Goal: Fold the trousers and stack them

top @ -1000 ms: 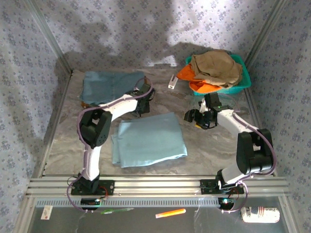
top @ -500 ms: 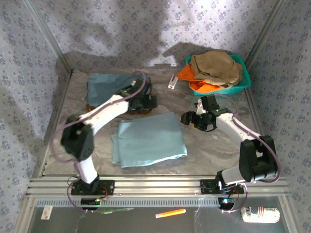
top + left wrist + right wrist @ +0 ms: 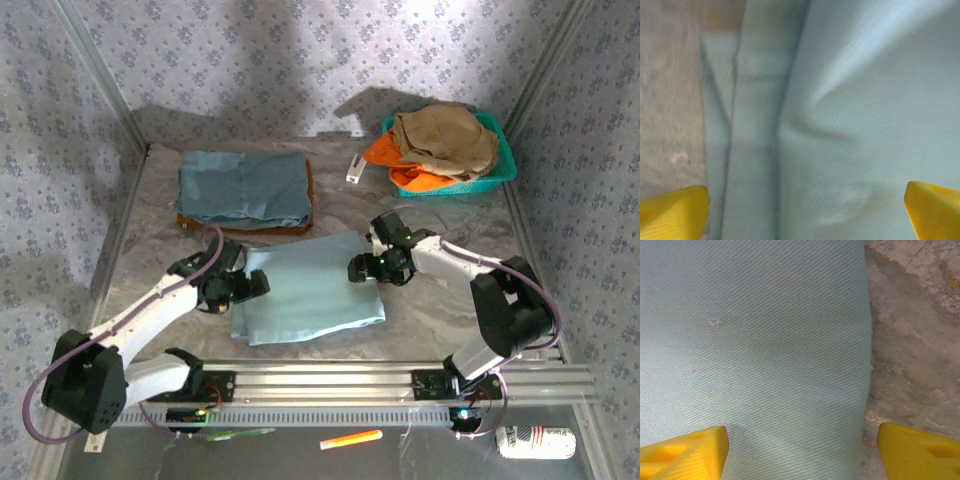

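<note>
We see the trousers (image 3: 310,290) lying flat in the middle of the bench (image 3: 440,300). They are folded into a neat pale grey-blue rectangle that sits slightly askew to the front rail.

The left end effector (image 3: 258,285) sits low at the left edge of the cloth, about midway along it. In the left wrist view its yellow fingertips (image 3: 672,212) stand far apart at the two lower corners of the frame, wide open, with nothing gripped between them. Beneath them we see the layered fold edges of the trousers and a strip of bare bench beside them.

The right end effector (image 3: 358,268) is over the middle of the right edge of the trousers. In the right wrist view its yellow fingertips (image 3: 682,452) are likewise spread well apart and hold nothing. The twill cloth lies under the left tip, the marbled bench under the right one, and the trousers' edge runs between them. We cannot tell whether either pair of tips touches the cloth.

At the back left lies a second folded blue-grey garment (image 3: 243,188), resting on something brown that shows along its right and near edges. At the back right a teal basket (image 3: 505,165) holds a crumpled khaki garment (image 3: 445,135) above an orange garment (image 3: 385,150). A small white object (image 3: 355,168) lies just left of the basket.
</note>
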You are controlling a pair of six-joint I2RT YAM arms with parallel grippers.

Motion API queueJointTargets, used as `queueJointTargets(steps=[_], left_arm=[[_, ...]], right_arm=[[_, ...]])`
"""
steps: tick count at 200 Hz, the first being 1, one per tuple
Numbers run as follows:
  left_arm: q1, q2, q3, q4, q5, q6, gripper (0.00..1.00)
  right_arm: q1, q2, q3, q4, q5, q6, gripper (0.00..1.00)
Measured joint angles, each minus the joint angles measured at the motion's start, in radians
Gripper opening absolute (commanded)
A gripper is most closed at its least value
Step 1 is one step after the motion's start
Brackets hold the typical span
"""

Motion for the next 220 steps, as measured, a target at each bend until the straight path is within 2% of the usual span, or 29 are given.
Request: queueJointTargets(steps=[29, 52, 93, 124, 171, 187, 201, 220], left_arm=[[0.006, -0.010, -0.024, -0.005, -0.003, -0.013, 1.00], [0.044, -0.002, -0.083, 0.074, 0.033, -0.019, 0.97], [0.103, 0.066, -0.107, 0.102, 0.055, -0.014, 0.70], [0.127, 0.061, -0.116, 0.091, 0.060, -0.003, 0.42], [0.126, 0.061, -0.116, 0.161, 0.105, 0.034, 0.27], [0.126, 0.051, -0.116, 0.159, 0.105, 0.042, 0.19], [0.126, 0.040, -0.116, 0.154, 0.101, 0.043, 0.15], [0.126, 0.035, -0.116, 0.150, 0.096, 0.045, 0.08]], right_arm=[[0.008, -0.003, -0.001, -0.020, 0.029, -0.003, 0.80], [0.008, -0.022, -0.005, -0.040, 0.051, -0.003, 0.80], [0.008, -0.052, -0.020, -0.044, 0.058, -0.016, 0.75], [0.007, -0.035, -0.071, 0.002, -0.009, -0.023, 0.67], [-0.006, -0.006, -0.088, 0.043, -0.067, -0.023, 0.56], [-0.008, -0.006, -0.092, 0.051, -0.080, -0.016, 0.48], [-0.001, 0.004, -0.101, 0.086, -0.126, -0.011, 0.37], [0.007, 0.015, -0.113, 0.126, -0.179, 0.003, 0.32]])
